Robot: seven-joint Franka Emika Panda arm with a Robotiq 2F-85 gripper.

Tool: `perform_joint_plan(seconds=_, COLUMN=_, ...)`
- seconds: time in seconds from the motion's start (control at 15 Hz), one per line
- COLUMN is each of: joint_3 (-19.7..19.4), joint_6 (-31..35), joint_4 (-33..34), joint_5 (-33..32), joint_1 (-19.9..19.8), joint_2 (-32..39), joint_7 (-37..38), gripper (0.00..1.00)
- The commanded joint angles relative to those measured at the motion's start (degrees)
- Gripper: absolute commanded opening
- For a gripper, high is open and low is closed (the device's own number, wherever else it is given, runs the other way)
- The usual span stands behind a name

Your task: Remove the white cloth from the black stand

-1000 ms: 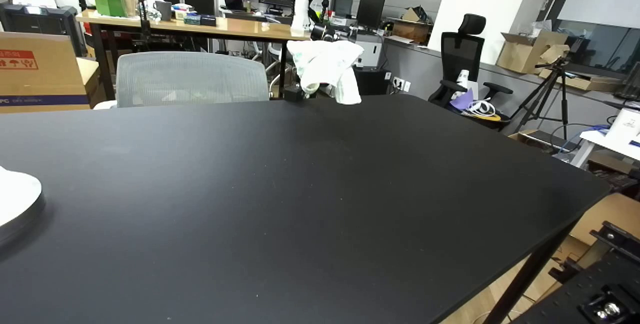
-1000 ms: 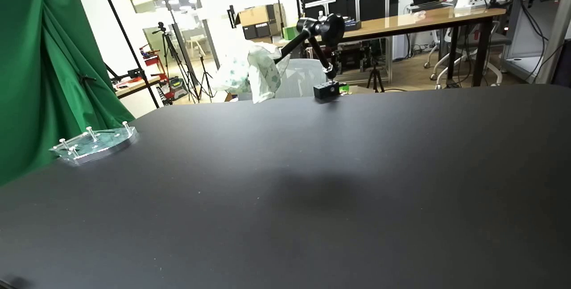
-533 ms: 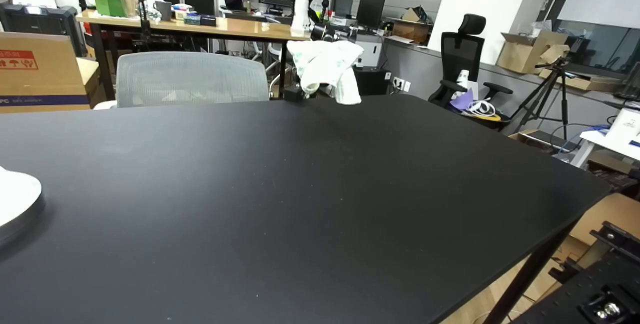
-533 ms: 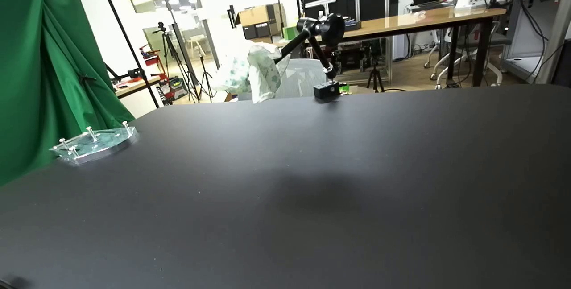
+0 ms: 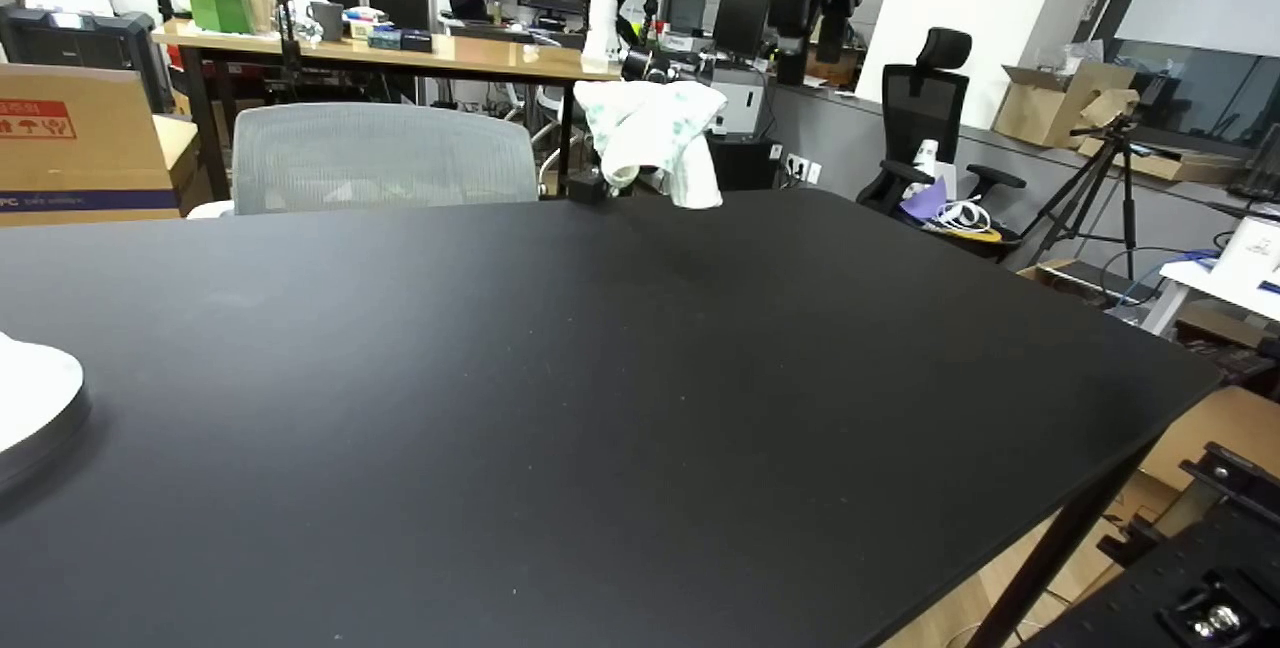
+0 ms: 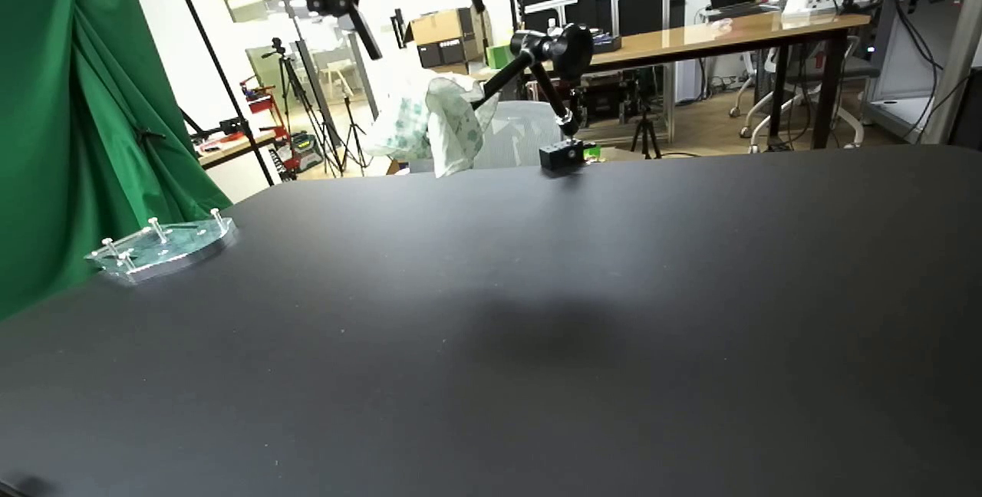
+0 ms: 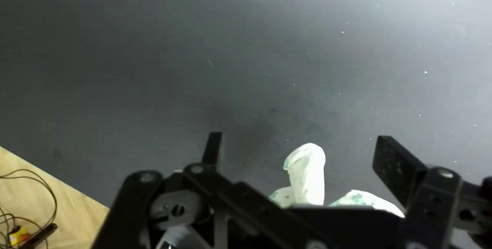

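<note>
White cloth hangs below the end effector, apart from it.

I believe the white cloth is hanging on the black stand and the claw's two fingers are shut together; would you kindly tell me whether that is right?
Not quite: the claw is open, its two fingers standing wide apart, as the wrist view shows. The white cloth is indeed hanging on the black stand.
</note>
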Motion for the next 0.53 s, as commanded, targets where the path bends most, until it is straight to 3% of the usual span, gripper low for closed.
perform_joint_plan(seconds=0.0, joint_3=1.36, joint_6=3.13, joint_4=1.27, joint_5=1.67, joint_1=0.75, joint_2=3.97, joint_7=-3.41, gripper=1.0)
perform_joint_plan(seconds=0.47, joint_3=4.01, joint_6=7.95, joint_4=2.4, joint_5=2.25, joint_1=1.18, joint_2=8.25, joint_7=-7.54, gripper=1.0)
